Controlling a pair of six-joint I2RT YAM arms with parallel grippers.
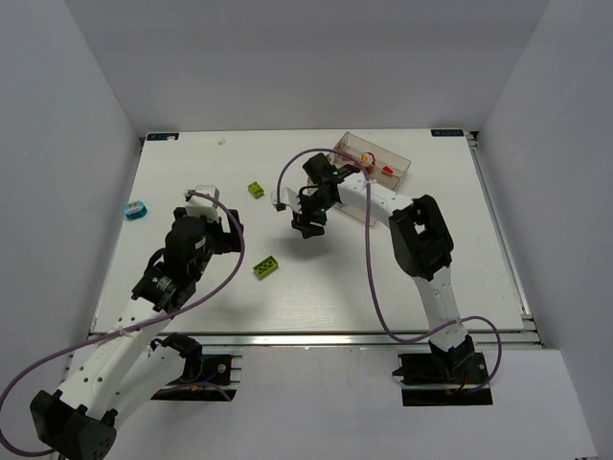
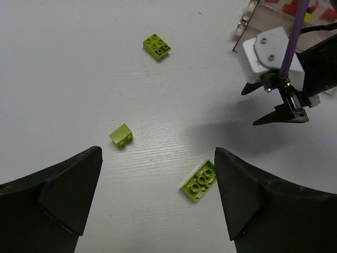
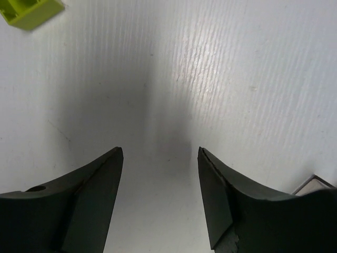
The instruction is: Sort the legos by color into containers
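Three lime green legos show in the left wrist view: a flat one lying studs-down [image 2: 199, 181] just inside my right-hand finger, a small one [image 2: 121, 135] and a square one [image 2: 157, 46] farther off. My left gripper [image 2: 158, 153] is open above the table with nothing between its fingers. From above, green legos lie at the table's middle [image 1: 266, 266] and farther back [image 1: 256, 189], and a cyan lego [image 1: 135, 209] lies at the far left. My right gripper [image 3: 160, 150] is open over bare table, holding nothing, with a green lego [image 3: 31, 11] ahead on its left. The clear containers tray [image 1: 400, 161] holds red legos [image 1: 387, 171].
The right gripper [image 1: 306, 228] hangs between the green legos and the tray. The left gripper [image 1: 218, 230] is at the centre left. Purple cables loop from both arms. White walls enclose the table on three sides.
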